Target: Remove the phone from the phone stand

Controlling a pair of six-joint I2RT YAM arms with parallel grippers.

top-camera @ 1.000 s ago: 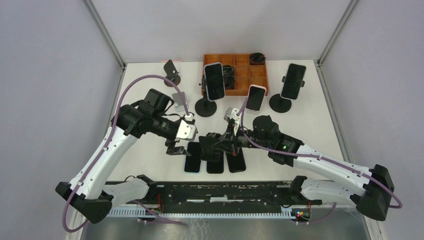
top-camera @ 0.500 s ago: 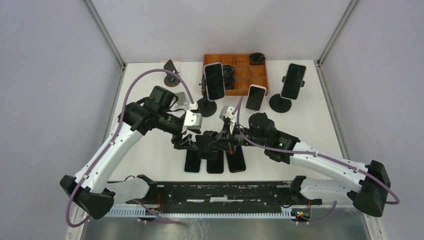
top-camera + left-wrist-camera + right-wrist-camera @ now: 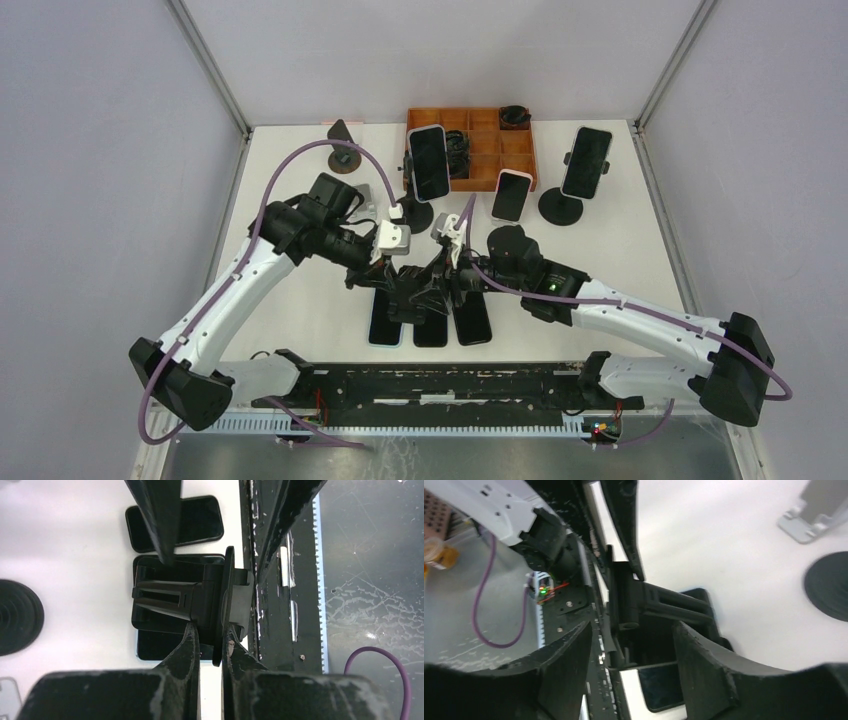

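Note:
A black phone stand [image 3: 415,296] hangs low over three dark phones [image 3: 430,322] that lie flat near the table's front edge. It carries no phone that I can see. My left gripper [image 3: 393,284] is shut on the stand's thin plate; in the left wrist view the gripper [image 3: 210,632] pinches the plate edge of the stand [image 3: 172,597]. My right gripper [image 3: 437,284] stands open around the stand [image 3: 659,605] from the other side, its fingers [image 3: 704,660] apart from it. Another three phones sit upright on stands at the back [image 3: 428,163], [image 3: 510,196], [image 3: 586,162].
An orange compartment tray [image 3: 520,150] sits at the back centre. An empty black stand [image 3: 345,142] is at the back left. A round black stand base [image 3: 17,615] lies behind the flat phones. The black rail [image 3: 430,385] runs along the near edge.
My left gripper shut on the stand's plate. My right gripper, shut a second ago, has opened and let the stand go.

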